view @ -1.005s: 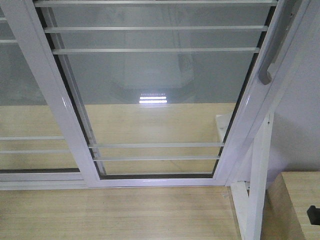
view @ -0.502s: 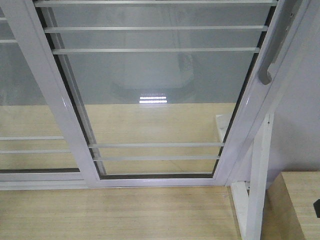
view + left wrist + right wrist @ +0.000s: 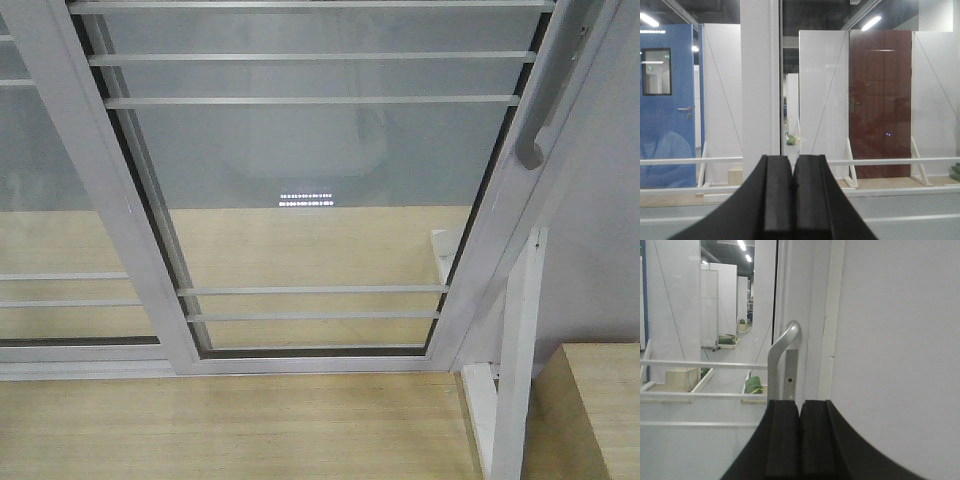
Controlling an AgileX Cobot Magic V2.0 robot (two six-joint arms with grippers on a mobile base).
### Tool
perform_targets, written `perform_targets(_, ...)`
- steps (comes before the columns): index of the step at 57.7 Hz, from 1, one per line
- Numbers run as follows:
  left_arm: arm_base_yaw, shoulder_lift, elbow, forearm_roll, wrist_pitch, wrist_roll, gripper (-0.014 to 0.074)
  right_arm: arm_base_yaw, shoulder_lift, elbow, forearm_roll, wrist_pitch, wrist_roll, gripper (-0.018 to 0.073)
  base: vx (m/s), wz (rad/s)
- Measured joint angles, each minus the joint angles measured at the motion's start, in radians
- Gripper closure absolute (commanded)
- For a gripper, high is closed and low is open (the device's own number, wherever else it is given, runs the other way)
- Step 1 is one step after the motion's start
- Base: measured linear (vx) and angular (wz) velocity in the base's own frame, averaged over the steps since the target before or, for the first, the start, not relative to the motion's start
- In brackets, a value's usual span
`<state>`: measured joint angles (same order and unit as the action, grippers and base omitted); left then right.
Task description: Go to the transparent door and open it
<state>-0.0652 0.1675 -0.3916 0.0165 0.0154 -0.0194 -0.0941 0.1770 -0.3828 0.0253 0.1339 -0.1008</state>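
The transparent door point(image 3: 320, 190) fills the front view: clear glass in a white frame, crossed by pairs of thin horizontal bars. Its long grey curved handle point(image 3: 545, 100) runs along the right stile, which stands against the white wall. In the right wrist view the handle point(image 3: 781, 352) and its lock plate point(image 3: 790, 381) rise just beyond my right gripper point(image 3: 800, 404), which is shut on nothing and apart from the handle. My left gripper point(image 3: 792, 161) is also shut and empty, facing the glass and a white frame post point(image 3: 760, 85).
A second white-framed glass panel point(image 3: 50, 200) without a handle overlaps the door at the left. A white upright support point(image 3: 512, 380) and a light wooden box point(image 3: 600, 400) stand at the lower right. Wooden floor point(image 3: 230, 430) lies in front of the door track.
A small dark part at the front view's lower right edge slid rightwards out of frame. The light reflection in the glass has dimmed. The door has not moved.
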Motion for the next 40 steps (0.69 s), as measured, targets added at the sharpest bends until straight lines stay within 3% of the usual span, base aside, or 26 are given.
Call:
perform_targets(10, 0.000, 0.223, -0.109, 0.000, -0.002, 0.000, 0.0602, 0.000, 0.171, -0.075, 0.000, -0.057, -0.003, 0.0567, 0.00, 0.00)
perform_targets(24, 0.000, 0.474, -0.112, 0.000, 0.033, 0.000, 0.0598, 0.000, 0.403, -0.077, 0.000, -0.060, -0.004, 0.0549, 0.00, 0.00)
perform_targets(40, 0.000, 0.568, -0.112, -0.001, 0.034, -0.007, 0.0520, 0.000, 0.543, -0.077, 0.000, -0.060, -0.004, 0.0375, 0.00, 0.00)
